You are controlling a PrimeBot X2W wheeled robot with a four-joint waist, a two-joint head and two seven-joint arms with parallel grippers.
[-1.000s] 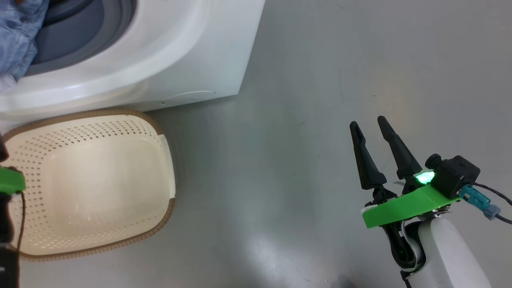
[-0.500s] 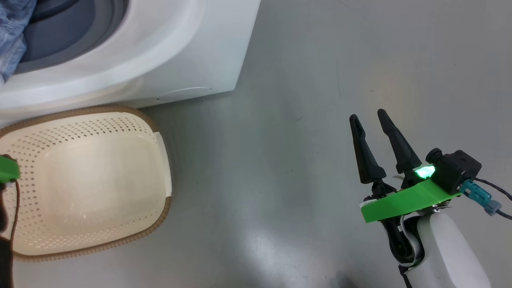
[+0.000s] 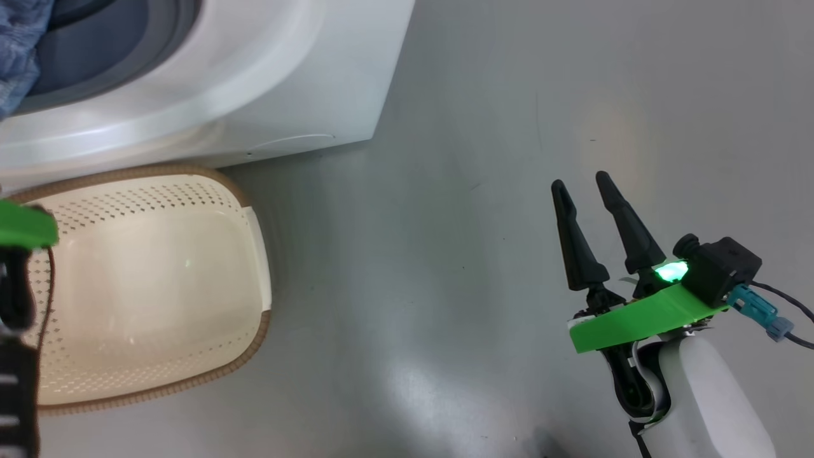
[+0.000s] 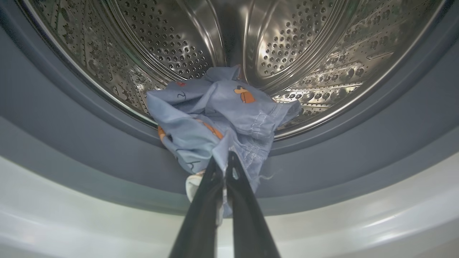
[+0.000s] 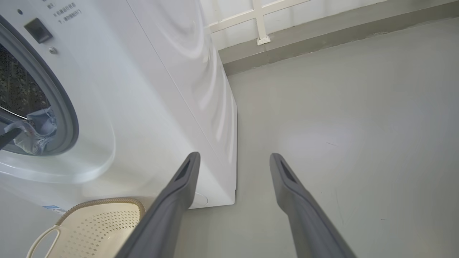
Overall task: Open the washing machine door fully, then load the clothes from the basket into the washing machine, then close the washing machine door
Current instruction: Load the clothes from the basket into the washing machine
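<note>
In the left wrist view my left gripper [image 4: 224, 159] is shut on the clothes [image 4: 215, 118], a light-blue printed garment. It lies bunched over the grey gasket [image 4: 71, 136] at the mouth of the steel drum [image 4: 304, 53]. The same clothes [image 3: 19, 51] show in the opening of the washing machine [image 3: 286, 83]. The cream basket [image 3: 146, 286] stands on the floor in front of the machine with nothing in it. My right gripper [image 3: 581, 180] hangs open over bare floor, well to the right. The washing machine door is out of view.
Grey floor [image 3: 477, 127] stretches to the right of the machine. A low ledge and a white frame [image 5: 258, 21] run along the far wall. The left arm's green mount [image 3: 22, 226] sits above the basket's left side.
My left gripper has shut on the garment at the drum mouth. Its green mount has risen in the head view. The head camera has shifted a little; the right gripper stays open.
</note>
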